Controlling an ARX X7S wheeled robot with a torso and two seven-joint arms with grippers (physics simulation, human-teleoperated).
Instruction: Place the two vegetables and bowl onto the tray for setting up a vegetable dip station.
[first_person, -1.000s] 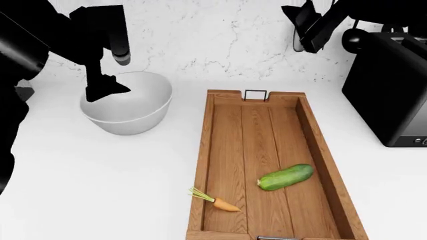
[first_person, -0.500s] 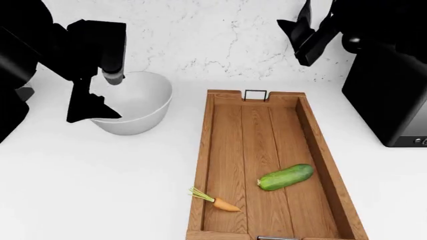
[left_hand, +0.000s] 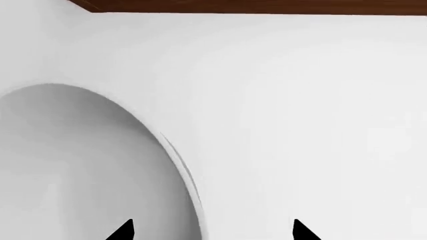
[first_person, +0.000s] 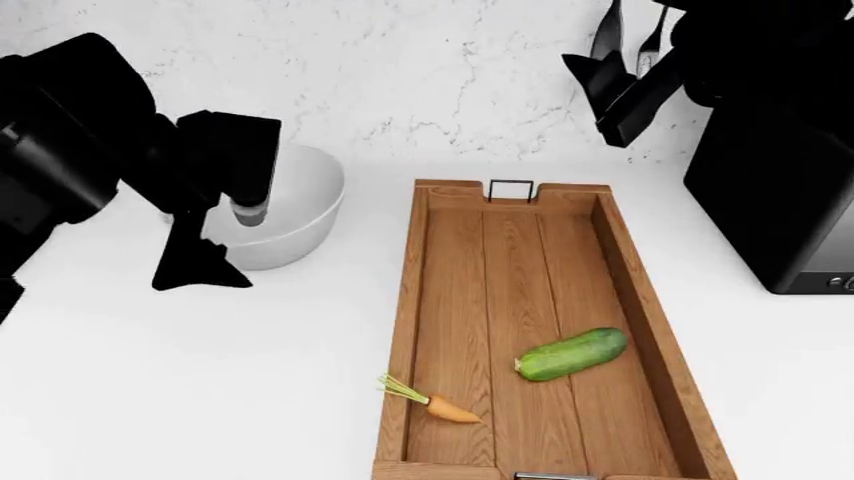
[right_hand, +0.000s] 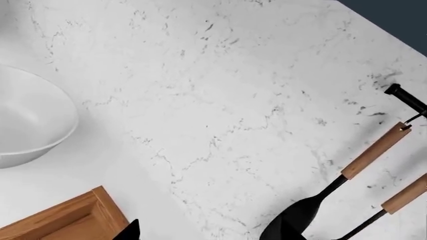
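Nearest me, carrot (first_person: 438, 402) and cucumber (first_person: 571, 354) lie in the tray (first_person: 659, 330). Further left, my left gripper (first_person: 200, 262), jaws spread and empty, hangs beside the bowl (first_person: 300, 205) on the counter; a rim pinch may slip on the smooth wall. Far right, right gripper (first_person: 618, 85): I cannot tell its state.

A simulated kitchen: white countertop (first_person: 200, 380), marble backsplash (first_person: 427, 70), black toaster oven (first_person: 781, 190), and wooden-handled cooking utensils (right_hand: 360, 175) hanging on the wall.

No readable text, label, brand or number shows in any view; the large black box-shaped appliance (first_person: 781, 170) under the right arm carries only small round controls, unlettered.
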